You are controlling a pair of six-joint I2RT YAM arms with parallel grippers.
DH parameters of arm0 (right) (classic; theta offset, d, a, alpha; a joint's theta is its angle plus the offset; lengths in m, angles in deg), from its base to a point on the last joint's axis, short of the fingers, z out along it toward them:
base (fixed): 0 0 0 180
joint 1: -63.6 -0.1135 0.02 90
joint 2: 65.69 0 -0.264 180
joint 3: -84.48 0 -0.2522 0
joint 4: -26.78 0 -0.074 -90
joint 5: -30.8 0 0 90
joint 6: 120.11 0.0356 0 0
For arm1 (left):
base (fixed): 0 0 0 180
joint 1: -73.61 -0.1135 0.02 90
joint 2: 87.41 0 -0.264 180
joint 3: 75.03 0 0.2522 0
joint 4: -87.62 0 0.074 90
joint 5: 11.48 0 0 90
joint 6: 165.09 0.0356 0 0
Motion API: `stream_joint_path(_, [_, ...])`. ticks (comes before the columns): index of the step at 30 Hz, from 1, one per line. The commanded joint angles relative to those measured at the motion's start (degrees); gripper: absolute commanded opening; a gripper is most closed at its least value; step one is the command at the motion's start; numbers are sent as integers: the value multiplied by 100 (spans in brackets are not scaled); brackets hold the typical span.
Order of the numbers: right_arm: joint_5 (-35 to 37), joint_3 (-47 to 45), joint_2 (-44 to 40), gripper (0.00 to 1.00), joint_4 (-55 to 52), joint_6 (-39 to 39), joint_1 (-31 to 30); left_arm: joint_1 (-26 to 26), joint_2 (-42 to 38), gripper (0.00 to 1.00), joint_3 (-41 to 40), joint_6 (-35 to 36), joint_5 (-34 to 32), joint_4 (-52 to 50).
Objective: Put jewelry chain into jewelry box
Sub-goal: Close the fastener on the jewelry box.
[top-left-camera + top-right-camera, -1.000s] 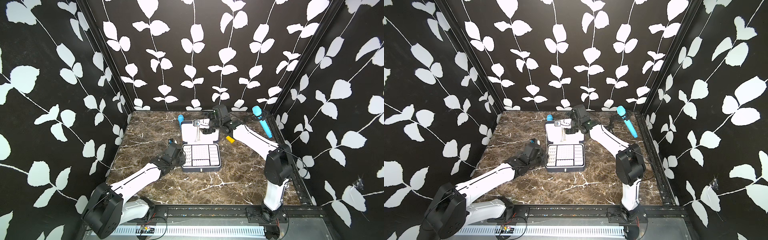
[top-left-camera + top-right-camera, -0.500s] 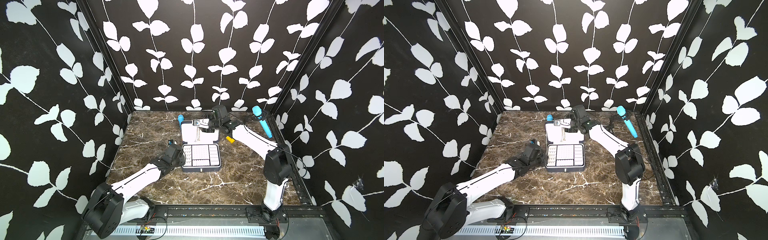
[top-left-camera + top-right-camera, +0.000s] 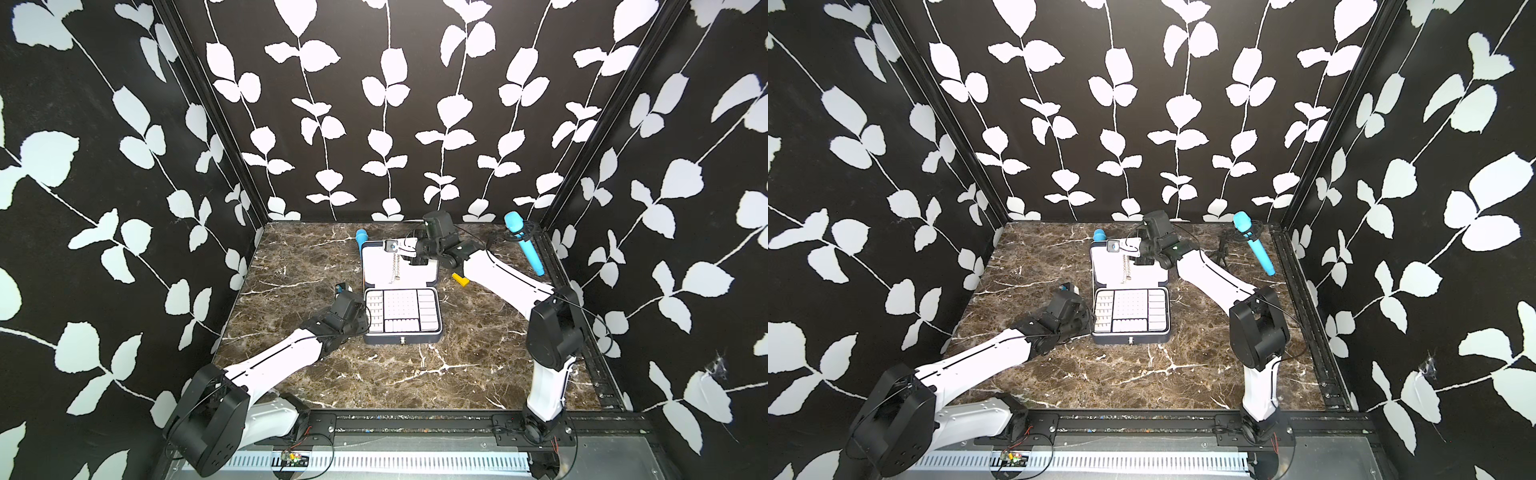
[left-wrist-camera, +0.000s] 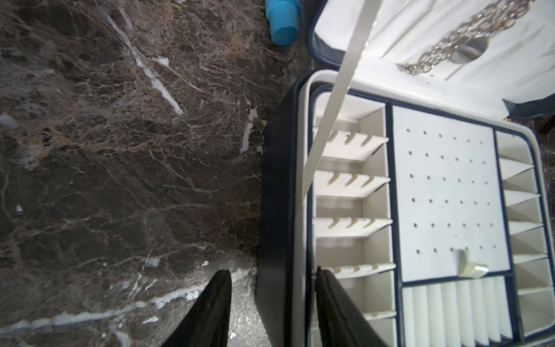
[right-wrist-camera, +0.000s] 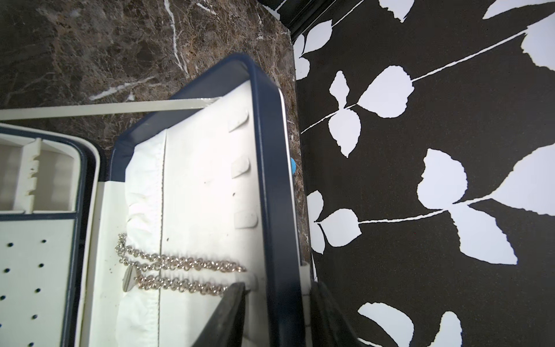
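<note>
The navy jewelry box (image 3: 401,337) (image 3: 1129,340) stands open mid-table, its white compartmented tray facing up and its lid raised at the back. The silvery jewelry chain (image 3: 395,268) (image 3: 1127,268) (image 5: 180,264) (image 4: 450,48) hangs doubled down the lid's white lining from a tab near the top rim. My right gripper (image 3: 400,248) (image 5: 277,285) straddles that rim, one finger inside by the chain's tab and one behind the lid, with thin gaps showing. My left gripper (image 3: 365,318) (image 4: 273,270) straddles the base's left wall. Its inner finger is in a compartment and its outer finger stands off the wall.
A blue cylinder (image 3: 360,243) lies just behind the lid's left corner. A small yellow block (image 3: 460,279) sits right of the lid, under my right arm. A blue microphone-shaped object on a black stand (image 3: 523,243) is at the back right. A white ribbon (image 4: 336,105) links lid and base.
My right gripper's jaws have narrowed around the lid's top rim. The left arm, the box and the chain have not visibly moved.
</note>
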Motion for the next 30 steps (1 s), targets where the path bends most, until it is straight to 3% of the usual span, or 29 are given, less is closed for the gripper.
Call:
stream_joint_path(1, [138, -89, 69, 36, 295, 53, -31, -29, -20, 48, -81, -23, -40, -43])
stream_joint_path(4, [143, -128, 39, 37, 326, 64, -33, -24, -22, 48, -73, -14, -48, -47])
stream_joint_path(10, [145, -168, -171, 53, 368, 209, -33, -24, -126, 48, 43, 83, -114, -212])
stream_joint_path(18, [-530, 33, -555, 68, -147, 763, 128, -24, -310, 48, 160, 153, -203, -417])
stream_joint_path(24, [-1220, 788, -305, 72, -797, 1726, 350, -24, -375, 48, 149, 144, -240, -465])
stream_joint_path(30, [-1170, 919, -19, 77, -885, 1703, 363, -24, -345, 48, 183, 187, -251, -500])
